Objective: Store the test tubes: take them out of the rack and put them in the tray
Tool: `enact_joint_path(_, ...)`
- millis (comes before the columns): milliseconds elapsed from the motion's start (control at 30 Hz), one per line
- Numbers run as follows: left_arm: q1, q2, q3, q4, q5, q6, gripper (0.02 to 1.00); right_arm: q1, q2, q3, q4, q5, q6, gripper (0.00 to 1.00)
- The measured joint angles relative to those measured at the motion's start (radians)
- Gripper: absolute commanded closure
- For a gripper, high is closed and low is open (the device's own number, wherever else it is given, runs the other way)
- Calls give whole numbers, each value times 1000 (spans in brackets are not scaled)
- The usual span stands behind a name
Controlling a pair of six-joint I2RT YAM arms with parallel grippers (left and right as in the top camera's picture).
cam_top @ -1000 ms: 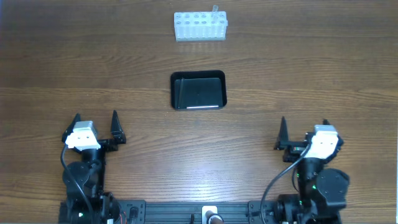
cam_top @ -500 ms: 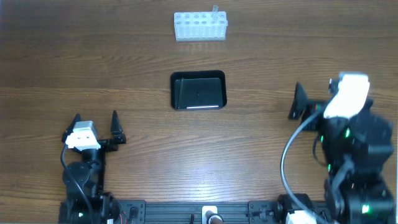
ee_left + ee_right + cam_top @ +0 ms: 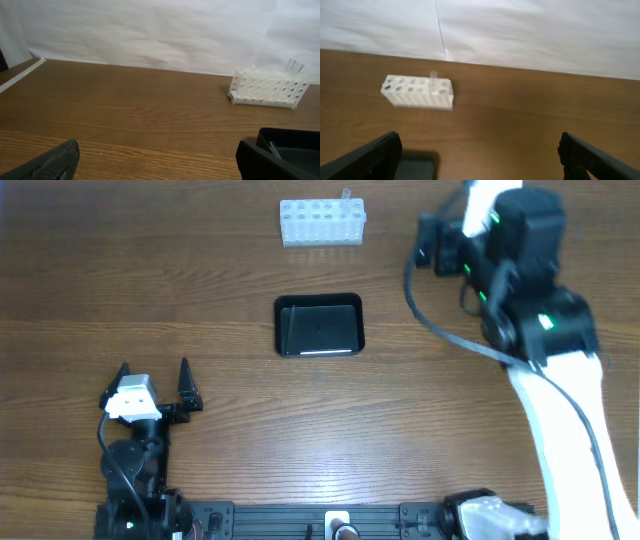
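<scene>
A white test tube rack (image 3: 322,223) stands at the table's far middle, with one clear test tube (image 3: 347,197) upright at its right end. The black tray (image 3: 319,326) lies nearer, in the middle of the table. My right gripper (image 3: 479,141) hangs lifted over the far right of the table, open and empty, and its wrist view has the rack (image 3: 417,91) and the tube (image 3: 433,80) ahead. My left gripper (image 3: 153,379) sits open near its base, well short of the tray (image 3: 295,142) and the rack (image 3: 267,86).
The wooden table has free room on both sides of the tray. A white backdrop (image 3: 150,30) rises behind the table's far edge. The right arm's pale link (image 3: 565,420) stretches over the right side of the table.
My right arm has risen from its base and swung to the table's far right, level with the rack. The left arm has stayed still.
</scene>
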Motion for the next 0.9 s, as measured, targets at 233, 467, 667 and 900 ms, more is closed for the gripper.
enact_joint_path(233,0,0,0,0,0,0,20,68,290,80,149,84,74,7)
enact_joint_path(467,0,-1,0,0,0,0,20,113,494,114,299,114,131,20)
enact_joint_path(667,0,-1,0,0,0,0,20,150,612,121,420,149,151,18)
enact_joint_path(900,0,-1,0,0,0,0,20,169,748,167,510,203,154,45)
